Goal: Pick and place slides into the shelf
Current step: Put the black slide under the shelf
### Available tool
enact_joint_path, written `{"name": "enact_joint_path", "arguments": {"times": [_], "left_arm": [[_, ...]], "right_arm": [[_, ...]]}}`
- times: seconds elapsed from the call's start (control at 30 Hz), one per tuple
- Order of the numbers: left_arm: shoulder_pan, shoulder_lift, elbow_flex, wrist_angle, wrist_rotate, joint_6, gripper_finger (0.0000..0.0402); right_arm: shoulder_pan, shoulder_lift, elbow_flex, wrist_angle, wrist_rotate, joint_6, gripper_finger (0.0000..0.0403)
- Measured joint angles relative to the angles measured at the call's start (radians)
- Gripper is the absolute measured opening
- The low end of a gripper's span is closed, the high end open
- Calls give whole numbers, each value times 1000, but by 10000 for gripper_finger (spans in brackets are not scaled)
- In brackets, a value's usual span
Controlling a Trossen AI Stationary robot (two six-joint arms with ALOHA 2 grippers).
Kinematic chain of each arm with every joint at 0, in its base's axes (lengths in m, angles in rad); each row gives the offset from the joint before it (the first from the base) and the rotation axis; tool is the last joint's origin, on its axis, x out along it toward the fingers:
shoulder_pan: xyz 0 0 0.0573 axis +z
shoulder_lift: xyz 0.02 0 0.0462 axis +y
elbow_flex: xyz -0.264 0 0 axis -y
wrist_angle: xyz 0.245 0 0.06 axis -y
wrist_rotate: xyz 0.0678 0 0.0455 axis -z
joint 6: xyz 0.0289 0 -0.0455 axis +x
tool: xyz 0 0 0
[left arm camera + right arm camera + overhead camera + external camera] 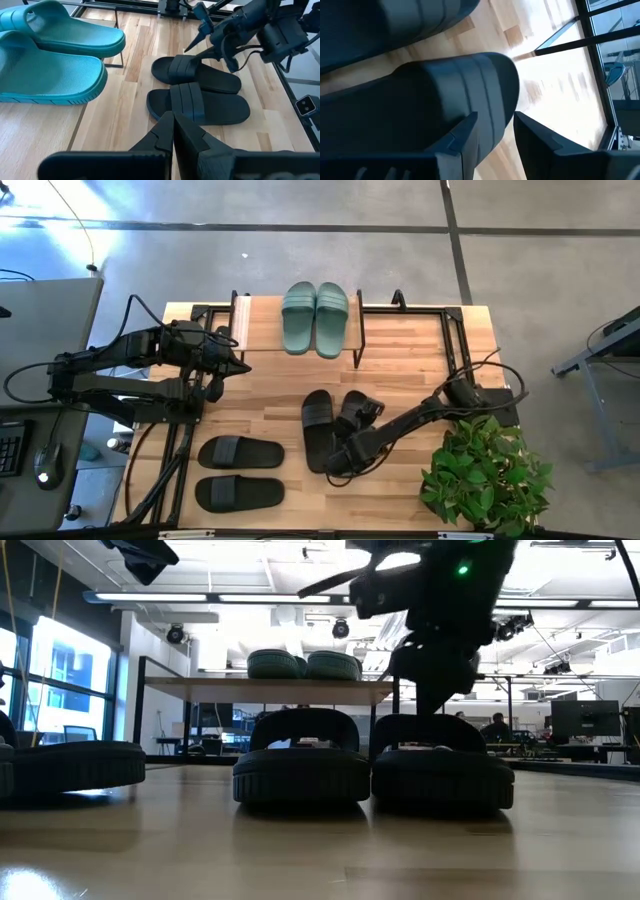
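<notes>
Two sage-green slides point(315, 318) lie side by side on the shelf's top board point(262, 320) at the table's far middle. A black pair lies mid-table: one slide point(317, 430) to the left, the other point(356, 408) angled beside it. My right gripper point(495, 116) hangs open, low over the angled slide, one finger above its ribbed strap point(487, 85), the other beside the strap's edge. My left gripper point(173, 116) is shut on nothing, raised at the table's left point(243, 366). A second black pair point(240, 472) lies flat near the front left. My right gripper comes slanting down from the table's right, its fingers point(465, 132) on either side of the strap's edge on the angled black slide. I cannot tell whether a finger touches the strap. The slide lies flat on the table.
A potted plant point(485, 475) stands at the near right corner, close by the near side of my right arm. Thin black frame rails point(430, 310) run along the far right of the table. A side desk with a mouse point(45, 465) is at the left.
</notes>
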Motion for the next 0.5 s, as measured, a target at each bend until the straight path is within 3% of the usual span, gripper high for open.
{"name": "enact_joint_path", "arguments": {"times": [0.27,0.5], "left_arm": [[0,0,0,0,0,0,1],[0,0,0,0,0,0,1]], "right_arm": [[-62,0,-4,25,-9,-51,114],[-92,-2,-88,104,-39,-60,114]]}}
